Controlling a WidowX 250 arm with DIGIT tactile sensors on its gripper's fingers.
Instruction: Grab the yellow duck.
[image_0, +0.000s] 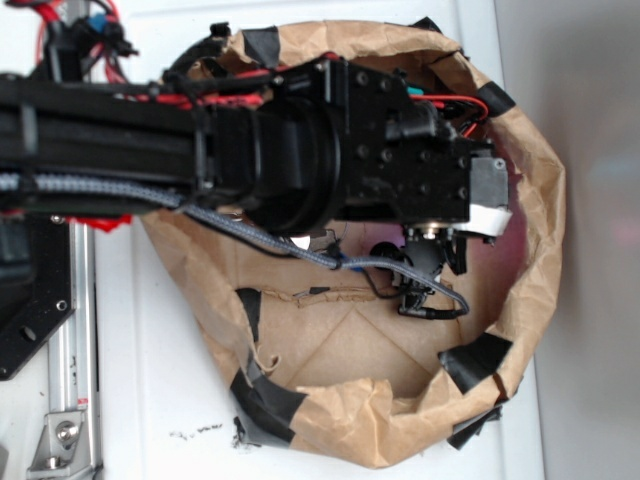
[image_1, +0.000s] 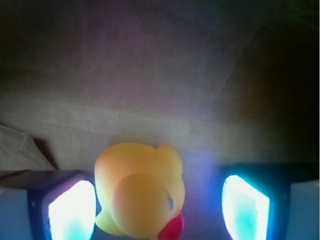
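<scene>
The gripper (image_1: 157, 210) hangs wide open inside the brown paper bag (image_0: 520, 250), the yellow duck (image_1: 140, 192) on the bag floor between its pads — nearer the left one — so closing and lifting remain.

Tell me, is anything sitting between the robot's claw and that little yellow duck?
Nothing visible. In the wrist view the yellow duck already sits between the two glowing fingers of the open claw, nearer the left one, with only bare brown paper behind it. From the exterior view the arm hides the duck.
</scene>
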